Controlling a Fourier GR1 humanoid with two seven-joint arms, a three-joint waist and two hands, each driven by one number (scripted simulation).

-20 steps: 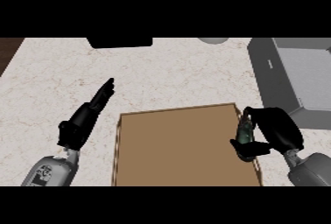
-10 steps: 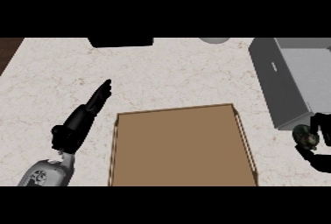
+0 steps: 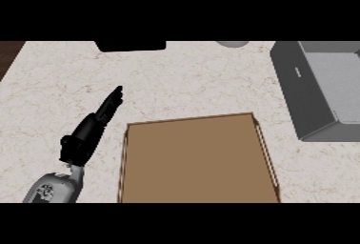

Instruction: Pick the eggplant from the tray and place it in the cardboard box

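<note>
A brown tray lies at the lower middle of the counter, and nothing shows inside it. My left hand [image 3: 90,131] rests to the left of the tray, fingers straight and pointing up and to the right, holding nothing. A grey cardboard box sits at the right edge, and its visible part looks bare. No eggplant shows anywhere in the view. My right hand is out of the picture.
A black object [image 3: 131,45] sits at the counter's far edge, left of centre. A pale round thing [image 3: 232,44] pokes in at the far edge beside it. The marbled counter [image 3: 183,81] stretches between them and the tray.
My right hand, which was at the tray's right side, has drawn back to the right and out of view. The left hand has barely shifted.
</note>
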